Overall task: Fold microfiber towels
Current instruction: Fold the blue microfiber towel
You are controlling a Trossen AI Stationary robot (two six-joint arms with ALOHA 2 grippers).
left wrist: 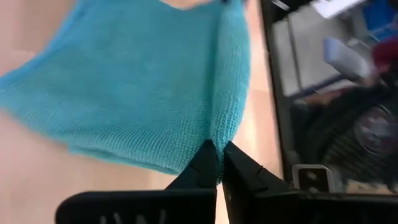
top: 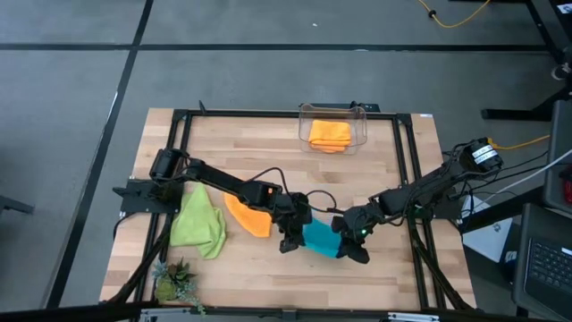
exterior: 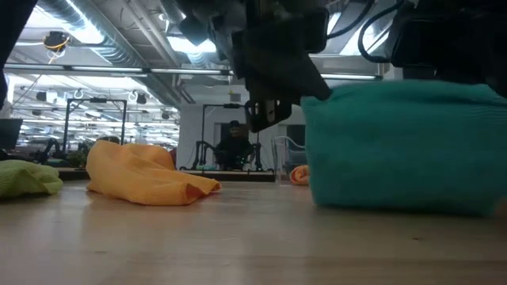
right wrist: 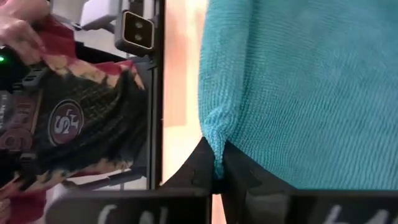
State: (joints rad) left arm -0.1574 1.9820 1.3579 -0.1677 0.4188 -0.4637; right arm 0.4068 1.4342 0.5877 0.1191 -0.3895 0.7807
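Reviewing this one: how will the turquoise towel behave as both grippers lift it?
Probably floppy: the turquoise towel bunches where the left gripper and right gripper pinch its edges, so the middle should sag. Likely light, since thin pinches hold it. Its looped weave looks grippy, so slipping seems unlikely.

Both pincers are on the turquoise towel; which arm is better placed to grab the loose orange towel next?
Left. Its pincer, shut on the turquoise towel, sits right beside the loose orange towel; the right pincer is across the turquoise one.

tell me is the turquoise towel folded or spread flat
Folded: the turquoise towel stands doubled over, both grippers' fingers pinching its edge.
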